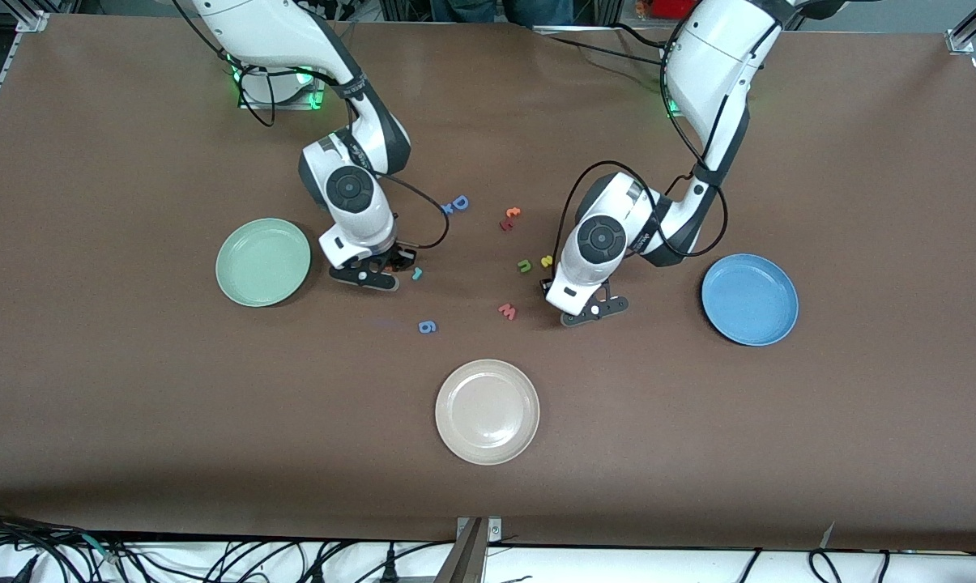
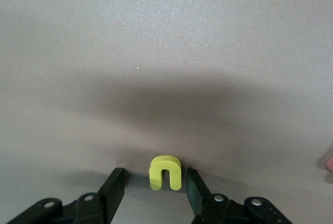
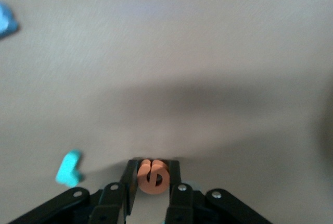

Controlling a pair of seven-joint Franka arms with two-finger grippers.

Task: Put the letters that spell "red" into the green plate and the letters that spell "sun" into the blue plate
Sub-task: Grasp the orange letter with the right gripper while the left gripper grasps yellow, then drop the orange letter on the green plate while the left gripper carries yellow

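Right gripper [image 1: 372, 274]: down at the desk, between the green plate [image 1: 263, 261] and the centre of the front view; its fingers [image 3: 129, 178] are closed against both sides of the e [image 3: 152, 176].
e: orange, lying flat in that grip, low centre of the right wrist view.
r [image 1: 415, 274]: teal, flat on the desk just beside the right gripper, toward the centre.
Left gripper [image 2: 154, 181]: down at the desk, between the centre and the blue plate [image 1: 749, 299]; its fingers [image 2: 115, 185] are apart, one on each side of the u [image 2: 165, 172], with a gap on both sides.
u: yellow, on the desk, low centre of the left wrist view.
n [image 1: 525, 265]: green, centre of the front view, beside the s [image 1: 547, 261], which is yellow and close by the left wrist.
Green plate: holds no letters, toward the right arm's end.
Blue plate: holds no letters, toward the left arm's end.
Readable letters: a blue "D" [image 1: 459, 203] above centre; a blue "6" [image 1: 427, 326] and a salmon "w" [image 1: 508, 310] below centre.
Red letters [image 1: 510, 219]: a small orange-red pair above centre, too small to read.
Beige plate [image 1: 487, 411]: lower centre, nearest the front camera.
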